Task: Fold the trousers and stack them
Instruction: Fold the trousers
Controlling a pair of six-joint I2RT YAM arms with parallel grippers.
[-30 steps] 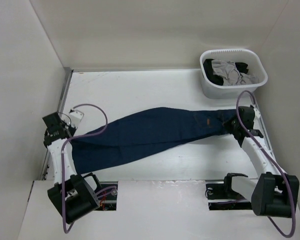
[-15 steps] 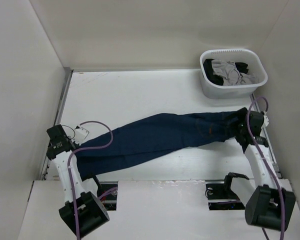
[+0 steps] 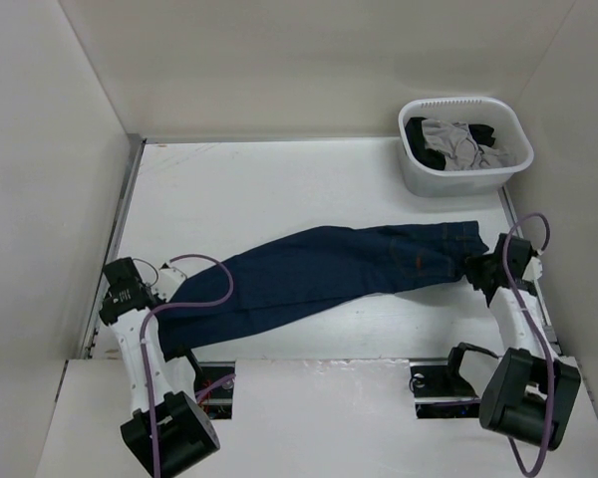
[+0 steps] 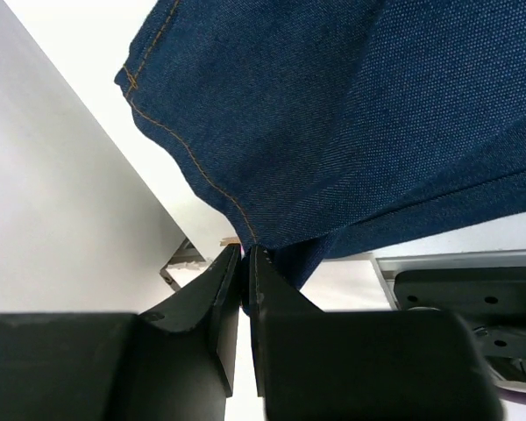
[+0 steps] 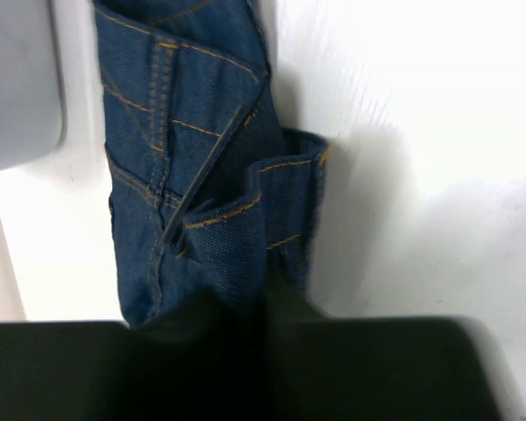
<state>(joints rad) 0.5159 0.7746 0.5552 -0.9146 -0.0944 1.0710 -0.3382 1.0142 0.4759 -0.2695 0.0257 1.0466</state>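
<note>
A white plastic laundry basket (image 3: 448, 181) stands at the far right corner of the white table (image 3: 279, 189), holding a crumpled grey garment (image 3: 454, 140) and a black garment (image 3: 420, 133).

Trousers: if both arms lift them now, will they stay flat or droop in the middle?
Probably droop: the trousers lie limp and wrinkled between left gripper and right gripper. Thick denim, so likely heavy for cloth; the left's small hem pinch might slip.

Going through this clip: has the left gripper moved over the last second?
Yes. The left gripper, shut on the hem of the trousers, has moved toward the near edge of the table and slightly rightward, dragging that end along.
</note>
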